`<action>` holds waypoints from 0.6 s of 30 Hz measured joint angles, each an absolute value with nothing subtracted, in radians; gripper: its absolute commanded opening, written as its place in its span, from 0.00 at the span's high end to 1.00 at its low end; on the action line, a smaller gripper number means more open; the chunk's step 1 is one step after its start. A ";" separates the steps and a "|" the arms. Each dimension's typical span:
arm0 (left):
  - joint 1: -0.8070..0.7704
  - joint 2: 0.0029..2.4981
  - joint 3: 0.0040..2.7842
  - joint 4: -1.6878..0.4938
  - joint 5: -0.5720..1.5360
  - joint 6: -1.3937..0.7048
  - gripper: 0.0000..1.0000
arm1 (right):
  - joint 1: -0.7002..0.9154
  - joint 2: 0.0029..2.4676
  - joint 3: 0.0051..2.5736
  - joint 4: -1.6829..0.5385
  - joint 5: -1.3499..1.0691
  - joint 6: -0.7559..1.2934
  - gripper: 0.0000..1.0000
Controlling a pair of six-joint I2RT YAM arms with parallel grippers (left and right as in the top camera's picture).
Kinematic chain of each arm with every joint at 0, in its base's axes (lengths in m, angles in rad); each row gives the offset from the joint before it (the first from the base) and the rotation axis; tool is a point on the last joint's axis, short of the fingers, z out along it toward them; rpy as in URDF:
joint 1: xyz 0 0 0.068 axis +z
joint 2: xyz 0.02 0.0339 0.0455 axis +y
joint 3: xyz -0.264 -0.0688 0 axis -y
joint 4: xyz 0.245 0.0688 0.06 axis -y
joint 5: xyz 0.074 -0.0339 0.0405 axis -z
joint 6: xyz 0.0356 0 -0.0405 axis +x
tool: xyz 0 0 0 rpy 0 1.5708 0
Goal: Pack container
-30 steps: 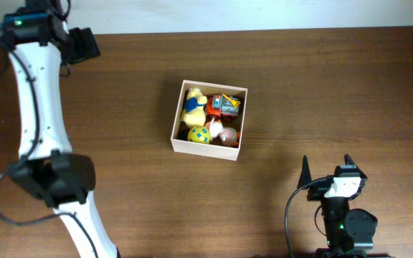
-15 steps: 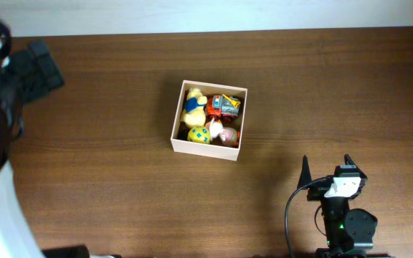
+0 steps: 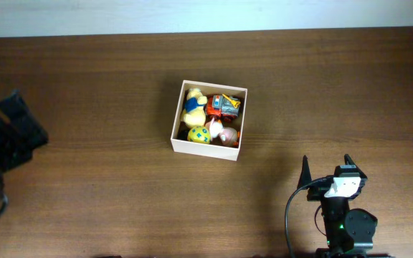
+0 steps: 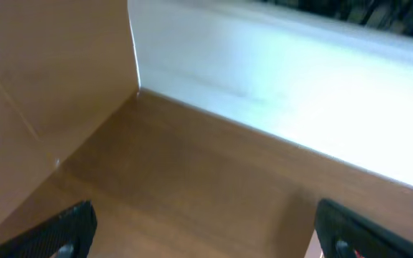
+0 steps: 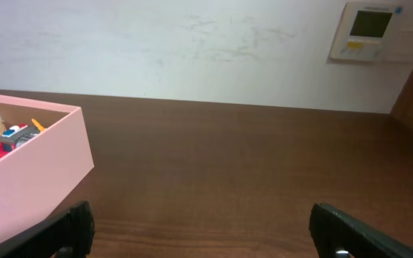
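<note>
One table (image 3: pixel 321 93), one container (image 3: pixel 205 149) near its middle, and inside it at least four toys I can tell apart: a yellow plush (image 3: pixel 194 106), an orange truck (image 3: pixel 226 106), a dotted ball (image 3: pixel 199 135) and a pink toy (image 3: pixel 226 135).

I have two end effectors. My left end effector (image 4: pixel 203 215) is spread wide, holds nothing and touches nothing, well to the left of the container. My right end effector (image 5: pixel 199 218) is also spread wide and empty, near the front edge, right of the container.

Only the overhead view shows all the toys. My right wrist view catches one container corner and a wall panel (image 5: pixel 370 30). My left wrist view is blurred and shows only a sliver of the container.
</note>
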State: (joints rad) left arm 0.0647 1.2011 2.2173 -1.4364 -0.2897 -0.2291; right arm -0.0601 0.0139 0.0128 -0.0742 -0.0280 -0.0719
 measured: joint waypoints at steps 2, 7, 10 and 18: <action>0.065 1.134 2.100 -1.357 -0.290 -0.229 0.01 | -0.060 0.014 0.013 -0.074 -0.028 -0.072 0.01; 0.065 0.951 1.702 -1.102 -0.293 -0.229 0.01 | -0.060 0.014 0.013 -0.074 -0.028 -0.072 0.01; 0.065 0.849 1.457 -0.918 -0.294 -0.228 0.01 | -0.060 0.014 0.013 -0.074 -0.028 -0.072 0.01; 0.065 0.611 0.939 -0.485 -0.281 -0.229 0.01 | -0.060 0.012 0.013 -0.074 -0.028 -0.072 0.01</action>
